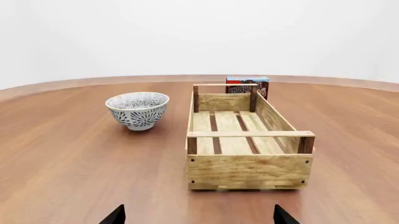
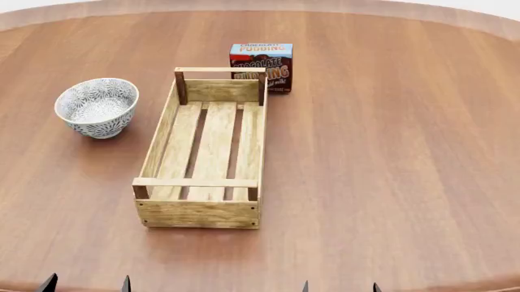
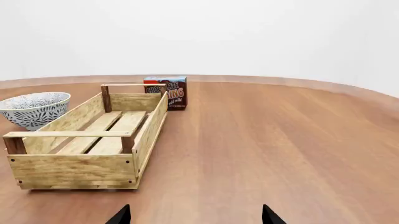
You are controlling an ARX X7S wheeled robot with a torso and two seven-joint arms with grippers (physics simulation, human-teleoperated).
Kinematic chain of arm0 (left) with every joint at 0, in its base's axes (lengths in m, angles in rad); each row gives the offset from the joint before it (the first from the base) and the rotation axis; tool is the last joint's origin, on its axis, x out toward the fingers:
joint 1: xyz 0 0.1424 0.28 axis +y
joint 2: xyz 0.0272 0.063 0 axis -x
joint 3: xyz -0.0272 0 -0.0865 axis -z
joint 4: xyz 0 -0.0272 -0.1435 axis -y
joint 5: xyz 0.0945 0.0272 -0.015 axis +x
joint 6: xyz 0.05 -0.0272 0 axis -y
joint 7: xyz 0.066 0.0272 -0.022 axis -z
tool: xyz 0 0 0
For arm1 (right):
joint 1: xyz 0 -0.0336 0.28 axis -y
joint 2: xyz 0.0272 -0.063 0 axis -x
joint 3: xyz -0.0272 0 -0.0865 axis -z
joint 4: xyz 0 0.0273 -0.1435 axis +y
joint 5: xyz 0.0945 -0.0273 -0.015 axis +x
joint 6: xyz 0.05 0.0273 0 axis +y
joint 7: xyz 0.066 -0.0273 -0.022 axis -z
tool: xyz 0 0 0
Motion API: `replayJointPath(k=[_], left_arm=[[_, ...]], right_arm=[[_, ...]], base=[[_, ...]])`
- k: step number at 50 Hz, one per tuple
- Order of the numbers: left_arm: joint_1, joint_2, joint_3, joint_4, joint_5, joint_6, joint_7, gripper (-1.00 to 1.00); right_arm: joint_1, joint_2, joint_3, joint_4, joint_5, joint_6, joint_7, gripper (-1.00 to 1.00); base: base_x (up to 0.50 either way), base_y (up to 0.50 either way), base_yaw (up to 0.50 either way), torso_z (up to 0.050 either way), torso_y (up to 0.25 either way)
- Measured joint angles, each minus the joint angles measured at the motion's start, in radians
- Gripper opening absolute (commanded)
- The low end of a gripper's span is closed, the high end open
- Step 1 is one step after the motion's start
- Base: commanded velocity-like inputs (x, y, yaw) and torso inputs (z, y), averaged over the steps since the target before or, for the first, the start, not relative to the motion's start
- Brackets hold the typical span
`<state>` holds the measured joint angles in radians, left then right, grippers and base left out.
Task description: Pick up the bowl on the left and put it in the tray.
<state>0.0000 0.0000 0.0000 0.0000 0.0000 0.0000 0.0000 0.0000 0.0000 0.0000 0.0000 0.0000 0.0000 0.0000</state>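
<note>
I am at the very start: nothing is grasped, and the reach comes next. My left gripper [image 1: 198, 215] stands spread and empty, though only its fingertips show, so I judge loosely. The bowl [image 1: 138, 109] sits upright well ahead of it and off to its left, beside the tray [image 1: 244, 140]. I must advance, then descend over its rim.

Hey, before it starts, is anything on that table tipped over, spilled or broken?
Nothing stands out. The bowl sits upright and empty on the table, apart from the tray. The tray is level, intact and empty. The pudding box stands upright just behind the tray's far end. Nothing is spilled.
</note>
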Motion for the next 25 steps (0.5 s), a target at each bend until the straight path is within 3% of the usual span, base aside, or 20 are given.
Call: replayJointPath(k=[21, 25], left_arm=[[-0.001, -0.042, 0.048, 0.006, -0.039, 0.0, -0.051, 1.0], [-0.001, -0.047, 0.058, 0.001, -0.047, 0.004, -0.059, 1.0]], right_arm=[[0.001, 0.041, -0.049, -0.006, 0.032, 0.004, 0.055, 1.0], [0.0, 0.051, -0.058, -0.005, 0.037, -0.003, 0.064, 1.0]], base=[[0.0, 0.0, 0.0, 0.0, 0.0], [0.0, 0.5, 0.0, 0.0, 0.0]])
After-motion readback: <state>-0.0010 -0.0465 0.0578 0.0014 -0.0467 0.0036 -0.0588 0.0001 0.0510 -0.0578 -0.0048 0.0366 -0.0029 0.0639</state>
